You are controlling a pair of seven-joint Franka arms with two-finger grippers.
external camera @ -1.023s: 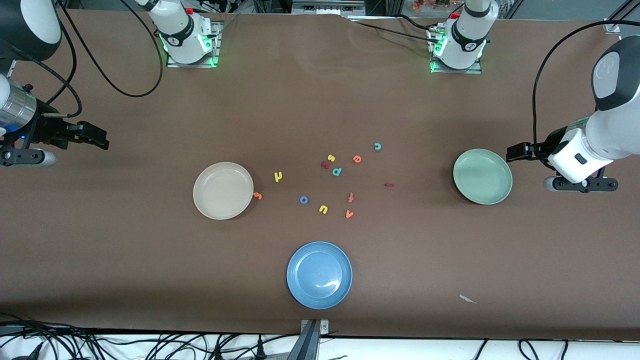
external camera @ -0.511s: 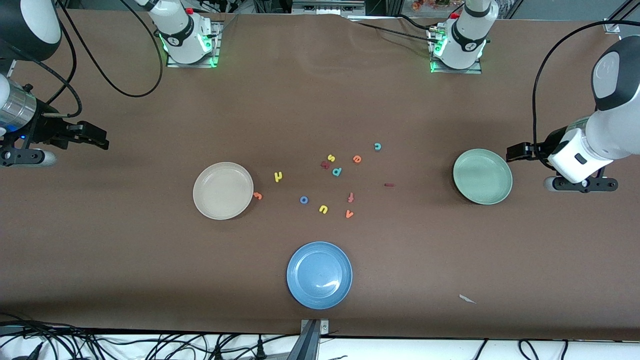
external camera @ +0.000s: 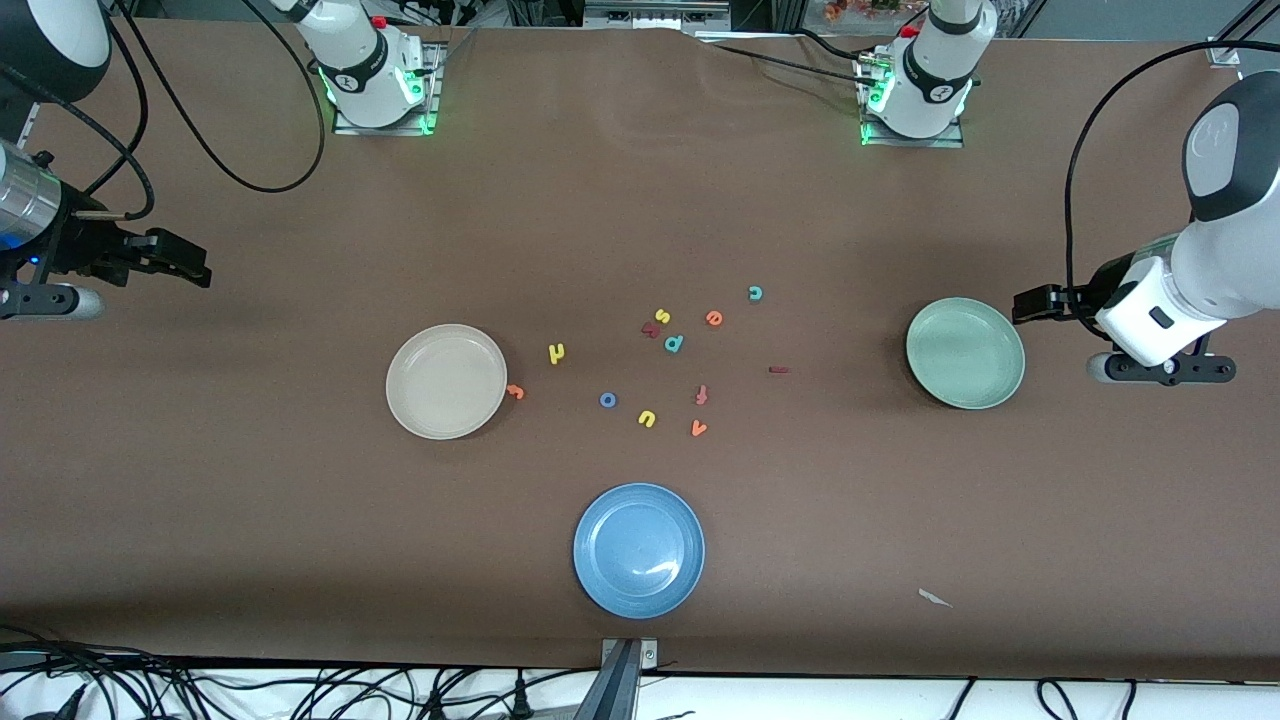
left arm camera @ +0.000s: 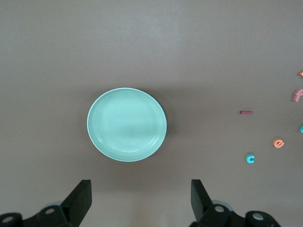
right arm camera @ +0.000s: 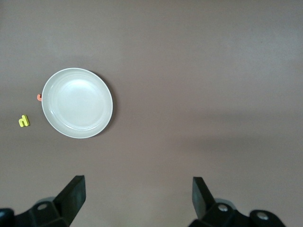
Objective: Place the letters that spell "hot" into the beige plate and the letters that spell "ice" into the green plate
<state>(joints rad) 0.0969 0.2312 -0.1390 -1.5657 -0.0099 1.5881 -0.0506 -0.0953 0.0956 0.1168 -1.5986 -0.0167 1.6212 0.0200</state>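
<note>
The beige plate [external camera: 446, 381] [right arm camera: 77, 102] has the orange t [external camera: 515, 391] at its rim. The yellow h [external camera: 556, 352] [right arm camera: 23, 121] and blue o [external camera: 607, 400] lie beside it toward the table's middle. The green plate [external camera: 965, 353] [left arm camera: 127, 124] sits toward the left arm's end and holds nothing. The dark red i [external camera: 778, 370] [left arm camera: 245, 112], orange e [external camera: 714, 318] and teal c [external camera: 755, 293] lie between the plates. My left gripper [external camera: 1020, 305] [left arm camera: 141, 189] hangs open over bare table beside the green plate. My right gripper [external camera: 205, 272] [right arm camera: 138, 187] hangs open over bare table at the right arm's end.
A blue plate [external camera: 639, 550] lies nearest the front camera. Other letters are scattered mid-table: yellow s [external camera: 662, 316], teal p [external camera: 674, 343], yellow u [external camera: 646, 418], orange v [external camera: 698, 428] and a red cross-shaped one [external camera: 701, 395]. A paper scrap [external camera: 934, 598] lies near the front edge.
My right gripper has drifted a little toward the robots' bases and the table's end. The left arm, the plates and the letters have not moved.
</note>
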